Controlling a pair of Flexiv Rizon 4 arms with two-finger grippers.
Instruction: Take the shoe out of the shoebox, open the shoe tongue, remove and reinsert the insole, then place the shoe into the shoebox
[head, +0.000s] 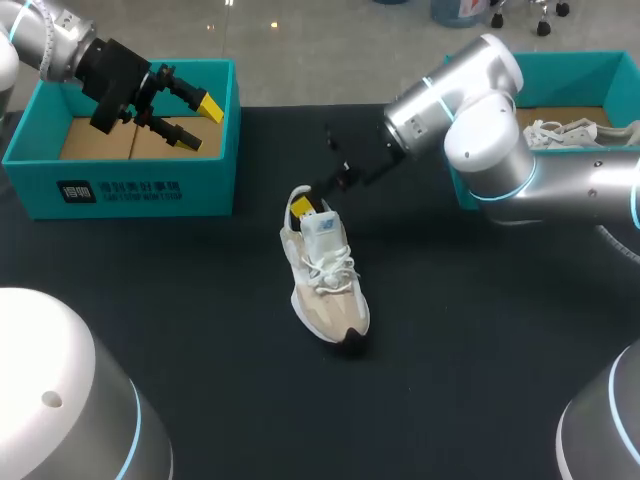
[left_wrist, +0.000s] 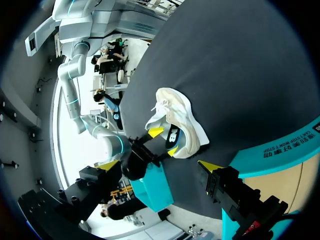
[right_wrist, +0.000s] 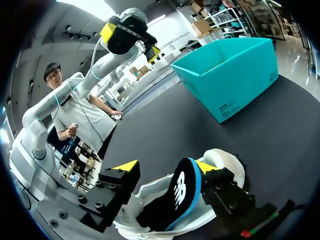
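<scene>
A beige and white shoe (head: 322, 280) lies on the black table, toe towards me. Out of its opening stands the heel end of a black, blue-edged insole (right_wrist: 182, 192). My right gripper (head: 312, 208) is at the shoe's heel and open. The insole stands between its fingers close to one fingertip (right_wrist: 205, 166), with a clear gap to the other. From the left wrist view the shoe (left_wrist: 182, 117) and the right gripper (left_wrist: 165, 141) show ahead. My left gripper (head: 200, 122) hangs open and empty over the left teal shoebox (head: 120, 190).
A second teal box (head: 600, 70) at the right holds another white shoe (head: 565, 130), behind my right arm. The left box (right_wrist: 230, 75) stands beyond the shoe in the right wrist view, with my left gripper (right_wrist: 130, 35) up to the left of it.
</scene>
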